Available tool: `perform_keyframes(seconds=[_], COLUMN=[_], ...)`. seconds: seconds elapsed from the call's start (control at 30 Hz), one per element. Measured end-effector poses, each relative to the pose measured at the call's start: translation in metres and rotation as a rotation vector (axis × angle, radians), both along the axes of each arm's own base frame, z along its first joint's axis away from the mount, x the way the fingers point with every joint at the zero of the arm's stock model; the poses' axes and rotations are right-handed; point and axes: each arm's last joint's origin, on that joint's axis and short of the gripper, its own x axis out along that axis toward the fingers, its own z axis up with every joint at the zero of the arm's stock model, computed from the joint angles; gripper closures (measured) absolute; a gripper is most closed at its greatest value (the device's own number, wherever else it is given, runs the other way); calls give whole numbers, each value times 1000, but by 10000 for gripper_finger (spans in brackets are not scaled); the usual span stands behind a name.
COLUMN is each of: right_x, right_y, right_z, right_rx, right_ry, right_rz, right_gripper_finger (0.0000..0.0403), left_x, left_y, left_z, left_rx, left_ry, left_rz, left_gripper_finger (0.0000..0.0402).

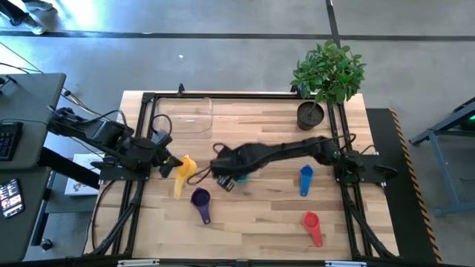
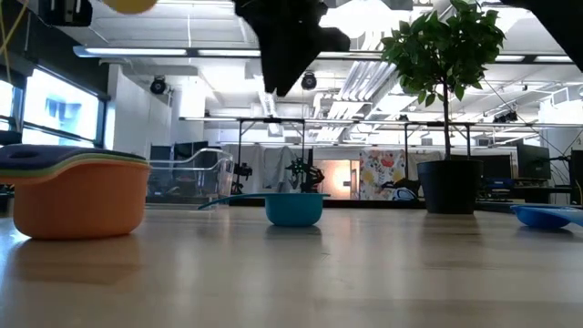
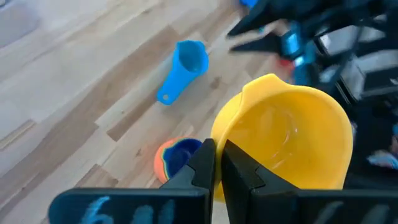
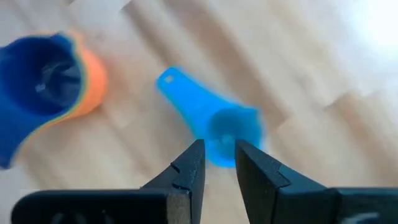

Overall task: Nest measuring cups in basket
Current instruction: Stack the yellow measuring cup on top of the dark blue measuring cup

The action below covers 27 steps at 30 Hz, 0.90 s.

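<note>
While my left gripper [image 3: 217, 163] pinches the yellow cup [image 3: 286, 134] by its rim, my right gripper [image 4: 217, 163] hovers parted above the light blue cup [image 4: 211, 118], just past its fingertips.

In the high view the right arm is covering the light blue cup [image 4: 217, 127] beneath the right hand [image 1: 231, 180], the yellow cup [image 2: 127, 5] is running off the low view's 12 o'clock edge, and the nested stack [image 2: 77, 191] is hiding its inner cups.
</note>
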Motion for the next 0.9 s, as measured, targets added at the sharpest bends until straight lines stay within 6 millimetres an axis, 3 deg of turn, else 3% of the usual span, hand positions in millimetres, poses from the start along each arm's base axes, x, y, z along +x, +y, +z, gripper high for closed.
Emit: perform_keyframes(seconds=[0.43,0.67,0.9], right_x=[-35,-59,-73], right_y=[-86,-121,-144], right_z=[65,86,94], right_rx=[-166,-190,-197], right_ry=[-2,38,74], right_rz=[133,129,112], right_gripper_finger=[322,322,322], left_x=[24,42,54], left_y=[-8,-15,-29], left_z=[-25,-42,-58], left_rx=[-80,-105,-159], left_ry=[183,270,355], left_rz=[268,370,446], left_gripper_finger=[394,394,394])
